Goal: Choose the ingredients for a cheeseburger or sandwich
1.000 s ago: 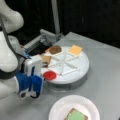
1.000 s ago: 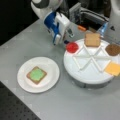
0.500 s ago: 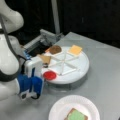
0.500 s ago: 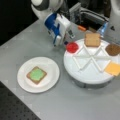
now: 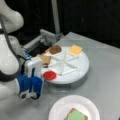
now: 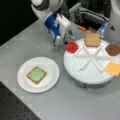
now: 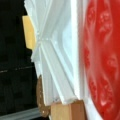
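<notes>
End effector [image 6: 57, 41] low beside the divided tray [image 6: 87, 75], just by the red disc [image 6: 72, 47], fingers wide open, toast square topped with green leaf [image 6: 36, 74] on the paper plate [image 6: 50, 85] near the surface's [image 6: 75, 105] front edge, remaining toast [image 6: 92, 39], brown disc [image 6: 112, 49], yellow square [image 6: 113, 68] in tray compartments.

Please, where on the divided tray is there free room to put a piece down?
The divided tray has bare compartments along its near side, between the red disc and the yellow square. The far side is crowded: toast square, brown disc.
</notes>
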Available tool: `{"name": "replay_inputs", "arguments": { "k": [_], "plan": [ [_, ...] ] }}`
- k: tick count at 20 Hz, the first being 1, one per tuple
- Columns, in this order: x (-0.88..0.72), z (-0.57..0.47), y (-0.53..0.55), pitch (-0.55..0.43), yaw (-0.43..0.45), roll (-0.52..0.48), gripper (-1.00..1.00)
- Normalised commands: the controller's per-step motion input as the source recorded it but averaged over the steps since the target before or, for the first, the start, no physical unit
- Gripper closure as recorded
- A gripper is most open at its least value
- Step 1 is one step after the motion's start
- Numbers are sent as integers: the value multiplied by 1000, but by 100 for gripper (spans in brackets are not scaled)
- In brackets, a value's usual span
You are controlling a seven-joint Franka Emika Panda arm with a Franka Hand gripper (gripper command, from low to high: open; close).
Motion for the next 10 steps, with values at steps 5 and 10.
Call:
{"name": "replay_inputs", "arguments": {
  "k": [5, 10],
  "plan": [
    [131, -150, -62, -154, -63, 122, -100],
    [151, -148, -34, -151, -70, 121, -100]
  ]
}}
